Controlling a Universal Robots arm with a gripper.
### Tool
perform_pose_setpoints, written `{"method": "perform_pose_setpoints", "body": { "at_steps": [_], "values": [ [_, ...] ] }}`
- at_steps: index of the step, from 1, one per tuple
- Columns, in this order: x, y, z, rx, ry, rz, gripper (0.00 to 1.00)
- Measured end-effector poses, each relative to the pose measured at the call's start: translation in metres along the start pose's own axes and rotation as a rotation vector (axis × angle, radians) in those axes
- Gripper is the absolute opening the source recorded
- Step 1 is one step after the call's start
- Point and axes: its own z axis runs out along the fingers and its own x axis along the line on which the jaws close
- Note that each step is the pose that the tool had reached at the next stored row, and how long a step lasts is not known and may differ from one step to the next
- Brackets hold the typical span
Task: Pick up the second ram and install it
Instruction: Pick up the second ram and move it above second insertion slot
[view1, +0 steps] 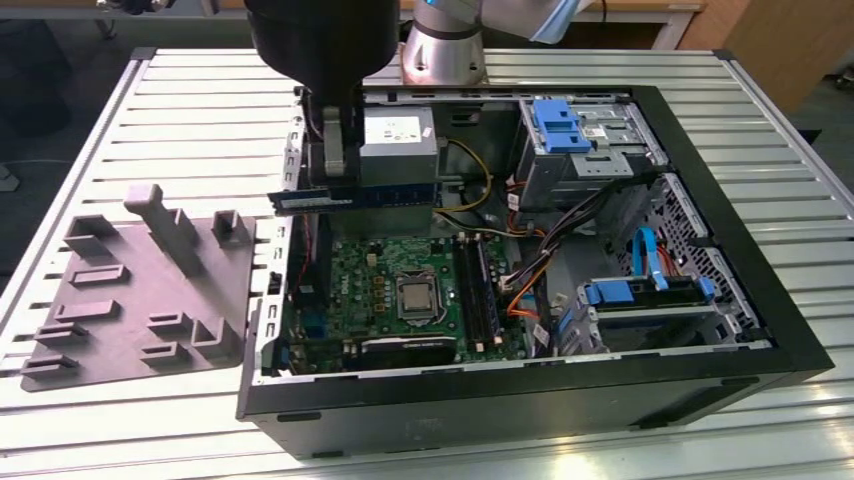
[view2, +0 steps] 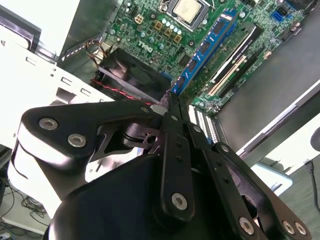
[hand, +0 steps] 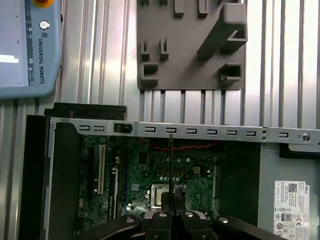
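Nearest the lens in the second wrist view, the gripper (view2: 167, 106) was seen closed tight around the second ram (view2: 202, 50), whose blue face and chips were shown lengthwise. In the first wrist view the stick was reduced to a thin edge-on line. In the exterior view it was held level in the air over the open computer case (view1: 534, 410), in which a motherboard (view1: 374, 270), power supply (view1: 398, 140) and blue drive brackets (view1: 561, 125) were housed. Beyond the case wall, a grey tray (hand: 190, 45) was set on the slatted table (hand: 100, 50).

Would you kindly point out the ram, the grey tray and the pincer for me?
ram (view1: 411, 194), exterior view, its free blue end.
grey tray (view1: 134, 292), exterior view, bare flat base.
pincer (view1: 334, 188), exterior view, between fingertips gripping the ram.
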Motion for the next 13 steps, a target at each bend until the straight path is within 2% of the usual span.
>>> {"method": "perform_pose_setpoints", "body": {
  "at_steps": [13],
  "values": [
    [0.0004,-0.0143,-0.0007,0.0,0.0,0.0,0.12]
  ]
}}
